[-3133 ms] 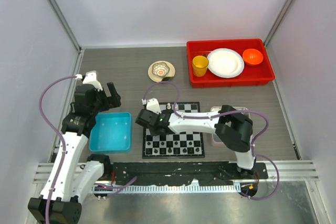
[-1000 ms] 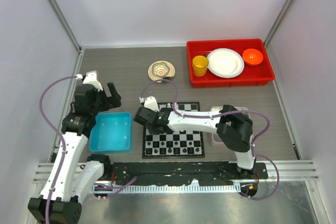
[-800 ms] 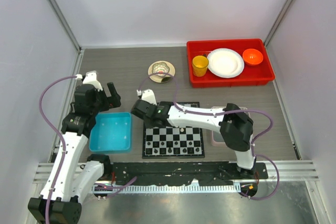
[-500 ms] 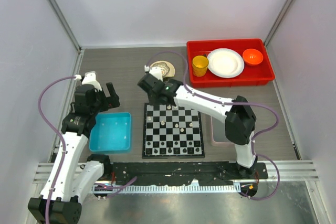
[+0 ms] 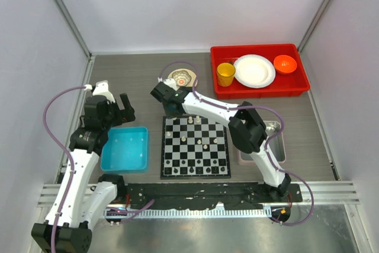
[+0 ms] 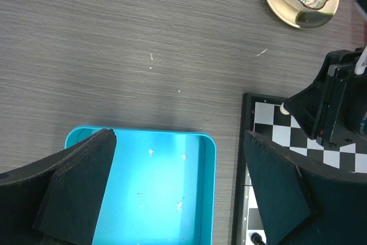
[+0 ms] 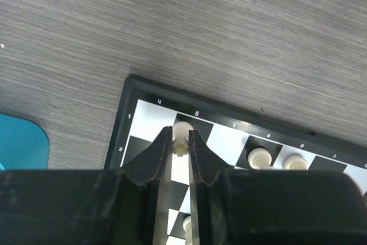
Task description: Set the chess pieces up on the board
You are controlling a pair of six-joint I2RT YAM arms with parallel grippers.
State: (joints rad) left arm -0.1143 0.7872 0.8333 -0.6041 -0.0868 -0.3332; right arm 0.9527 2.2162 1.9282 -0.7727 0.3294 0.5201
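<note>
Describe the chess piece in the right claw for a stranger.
Start at the checkered board and go to its far left corner. Near that end of the back row, the cream piece is the only one pinched between the right claw's black fingers; its two neighbours stand free.

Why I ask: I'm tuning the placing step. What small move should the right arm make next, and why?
Probably ease down and open the right gripper: it is shut on a cream chess piece over an edge-row square beside the board's corner, in line with two pieces already standing. Contact is unclear.
</note>
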